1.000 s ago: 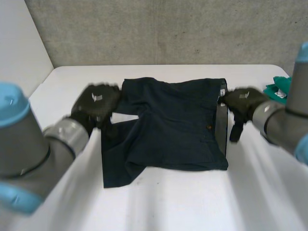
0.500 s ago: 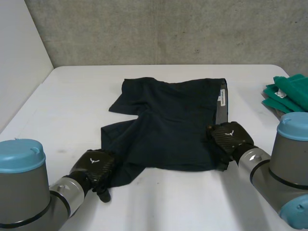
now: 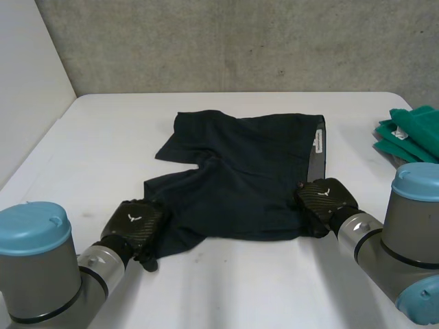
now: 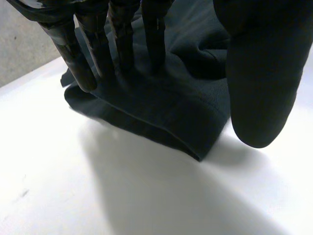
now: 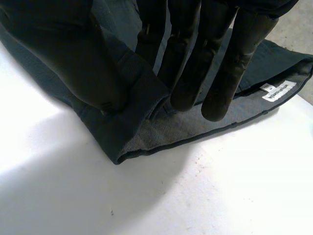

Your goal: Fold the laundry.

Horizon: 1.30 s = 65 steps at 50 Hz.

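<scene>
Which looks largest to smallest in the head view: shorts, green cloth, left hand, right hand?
1. shorts
2. green cloth, left hand and right hand look alike; the hands are nearer the camera, so unranked.

White label point(image 5: 277, 91) inside shorts point(image 3: 240, 178) waistband; print too small to read.

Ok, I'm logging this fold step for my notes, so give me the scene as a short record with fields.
garment: dark shorts, lying spread on the white table
left hand: open, straight fingers pressing on the near leg's hem corner
right hand: thumb and fingers pinching the near waistband corner
aside: green cloth at the table's right edge
</scene>
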Motion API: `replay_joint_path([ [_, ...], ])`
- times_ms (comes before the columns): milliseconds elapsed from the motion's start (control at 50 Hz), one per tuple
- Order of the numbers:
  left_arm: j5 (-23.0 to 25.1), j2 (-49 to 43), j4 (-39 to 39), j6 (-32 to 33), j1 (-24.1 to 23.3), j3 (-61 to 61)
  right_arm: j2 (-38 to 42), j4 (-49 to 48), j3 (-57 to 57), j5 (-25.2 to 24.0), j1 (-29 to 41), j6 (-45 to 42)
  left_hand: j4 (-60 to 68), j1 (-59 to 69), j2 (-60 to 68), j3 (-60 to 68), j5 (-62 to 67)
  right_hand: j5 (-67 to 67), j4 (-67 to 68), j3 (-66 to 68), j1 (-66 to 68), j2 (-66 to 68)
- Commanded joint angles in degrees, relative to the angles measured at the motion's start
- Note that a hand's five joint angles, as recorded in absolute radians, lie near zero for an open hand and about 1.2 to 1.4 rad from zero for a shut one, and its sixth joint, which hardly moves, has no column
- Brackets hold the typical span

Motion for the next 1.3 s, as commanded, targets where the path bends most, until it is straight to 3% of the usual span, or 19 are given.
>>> replay_joint_path([
  [20, -0.01, -2.37, 4.32, 0.32, -0.62, 0.58, -0.62, 0.1, 0.51, 0.27, 0.05, 0.0, 7.6, 6.92, 7.31, 7.35, 7.35, 14.83, 11.86, 12.37, 27.8, 13.07],
  [180, -0.01, -5.19, 5.03, 1.72, -0.62, 2.6, -1.06, 0.1, 0.77, 0.18, 0.05, 0.0, 18.34, 17.66, 18.05, 18.09, 18.1, 14.83, 11.86, 12.37, 27.8, 13.07],
  [280, -0.01, -4.58, 6.95, 2.34, -0.7, 2.87, -1.41, 0.19, 0.78, 0.53, 0.05, -0.08, 43.87, 43.19, 43.58, 43.62, 43.63, 14.83, 11.86, 12.37, 27.8, 13.07],
  [360, -0.18, -1.87, 7.84, 2.34, -0.79, 2.69, -2.29, 0.63, 0.69, 0.27, 0.05, -0.79, 56.86, 56.18, 56.56, 56.61, 56.61, 14.83, 11.86, 12.37, 27.8, 13.07],
  [560, 0.34, 3.25, 7.75, 2.43, -1.14, 2.17, -6.33, 15.91, -1.6, -0.26, 0.05, -10.89, 56.89, 56.21, 56.6, 56.64, 56.64, 14.83, 11.86, 12.37, 27.8, 13.07],
  [580, 0.34, 3.25, 7.75, 2.43, -1.14, 2.25, -6.33, 16.27, -1.51, -0.34, 0.05, -10.98, 56.89, 56.21, 56.59, 56.64, 56.64, 9.56, 6.59, 7.1, 22.53, 7.8],
  [620, 0.52, 3.25, 7.75, 2.78, -0.79, 2.69, -6.42, 15.4, -1.07, -0.26, 0.22, -9.94, 56.89, 56.21, 56.59, 56.64, 56.64, -13.75, -16.71, -16.21, -0.77, -15.51],
  [700, 0.6, 2.81, 7.76, 4.18, -0.44, 4.1, -6.42, 12.51, -0.28, 0.44, 0.4, -6.69, 56.72, 56.04, 56.43, 56.47, 56.47, -30.65, -33.62, -33.11, -17.68, -32.41],
  [940, 0.52, -1.06, 7.32, 6.03, -0.18, 10.78, -5.89, 10.83, 0.6, 0.53, 0.84, 0.97, 58.06, 57.38, 57.77, 57.81, 57.82, -35.57, -38.54, -38.03, -22.6, -37.33],
  [1160, 0.34, -1.41, 7.23, 6.03, -0.18, 12.98, -0.62, 6.52, -1.24, 1.58, 2.95, 1.94, 59.72, 59.04, 59.43, 59.47, 59.48, -30.21, -33.18, -32.67, -17.24, -31.97],
  [1220, 0.34, -1.41, 7.14, 6.03, -0.26, 12.89, 0.96, 6.34, -2.65, 3.69, 3.56, 1.94, 59.73, 59.04, 59.43, 59.47, 59.48, -13.93, -16.9, -16.39, -0.96, -15.69],
  [1260, 0.25, -1.24, 6.96, 6.03, -0.35, 12.71, 1.31, 6.26, -3.44, 5.45, 3.57, 1.76, 59.73, 59.04, 59.43, 59.47, 59.48, 14.72, 11.75, 12.26, 27.69, 12.96],
  [1300, 0.25, -0.8, 5.92, 6.12, -0.44, 12.28, 1.05, 6.26, -3.71, 6.5, 3.3, 1.59, 59.73, 59.04, 59.43, 59.47, 59.48, 14.83, 11.86, 12.37, 27.8, 13.07],
])
